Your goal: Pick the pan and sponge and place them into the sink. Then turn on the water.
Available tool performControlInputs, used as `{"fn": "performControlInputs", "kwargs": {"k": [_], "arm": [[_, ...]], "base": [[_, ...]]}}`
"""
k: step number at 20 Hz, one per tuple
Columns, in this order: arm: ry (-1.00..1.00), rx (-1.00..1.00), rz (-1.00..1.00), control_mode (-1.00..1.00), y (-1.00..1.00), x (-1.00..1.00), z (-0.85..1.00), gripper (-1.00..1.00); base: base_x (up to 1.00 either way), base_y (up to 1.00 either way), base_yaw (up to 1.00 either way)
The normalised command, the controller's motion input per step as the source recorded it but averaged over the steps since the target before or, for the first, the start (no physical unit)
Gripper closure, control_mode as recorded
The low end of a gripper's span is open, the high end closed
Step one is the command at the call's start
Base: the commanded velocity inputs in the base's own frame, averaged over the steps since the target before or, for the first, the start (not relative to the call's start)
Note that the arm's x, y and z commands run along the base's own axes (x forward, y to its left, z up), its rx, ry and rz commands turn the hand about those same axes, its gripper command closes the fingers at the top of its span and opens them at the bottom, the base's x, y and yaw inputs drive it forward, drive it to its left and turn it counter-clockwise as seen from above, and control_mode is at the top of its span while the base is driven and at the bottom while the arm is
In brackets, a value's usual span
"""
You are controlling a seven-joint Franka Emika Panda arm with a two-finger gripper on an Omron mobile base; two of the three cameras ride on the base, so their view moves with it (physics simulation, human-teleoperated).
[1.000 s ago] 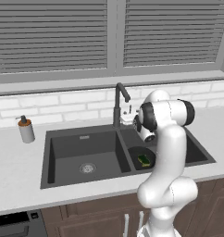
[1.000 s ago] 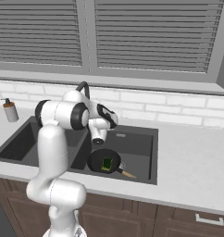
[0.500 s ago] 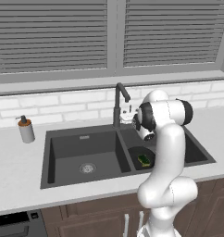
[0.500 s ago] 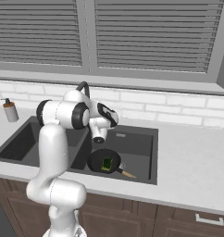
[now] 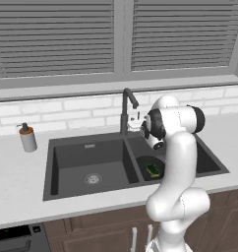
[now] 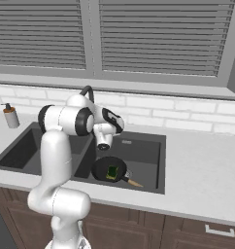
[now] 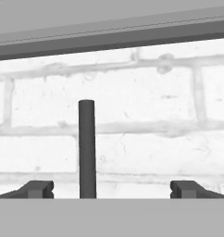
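Pan (image 6: 109, 169) with sponge (image 6: 111, 171) lies in the sink's (image 5: 86, 145) right basin; jaws spread wide, empty, apparently facing the faucet (image 7: 87, 149).

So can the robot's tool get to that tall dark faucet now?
Probably yes. The open tool faces the faucet's thin dark lever handle, which stands between its tips near the left one, nothing in between.
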Motion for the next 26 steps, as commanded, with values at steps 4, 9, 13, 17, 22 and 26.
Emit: {"fn": "performControlInputs", "kwargs": {"k": [4,9,13,17,22,26], "arm": [[0.00,0.00,-0.02,-1.00,-0.24,0.00,0.00,-1.00],[0.00,0.00,-0.05,-1.00,-0.37,0.00,0.00,-1.00],[0.00,0.00,-0.05,-1.00,-0.41,0.00,0.00,-1.00],[0.00,0.00,-0.04,-1.00,-0.43,0.00,0.00,-1.00],[0.00,0.00,-0.01,-1.00,-0.70,0.00,0.00,-1.00],[0.00,0.00,0.00,-1.00,-0.98,-0.03,0.00,-1.00]], "base": [[0.00,0.00,0.00],[0.00,0.00,0.00],[0.00,0.00,0.00],[0.00,0.00,0.00],[0.00,0.00,0.00],[0.00,0.00,0.00]]}}
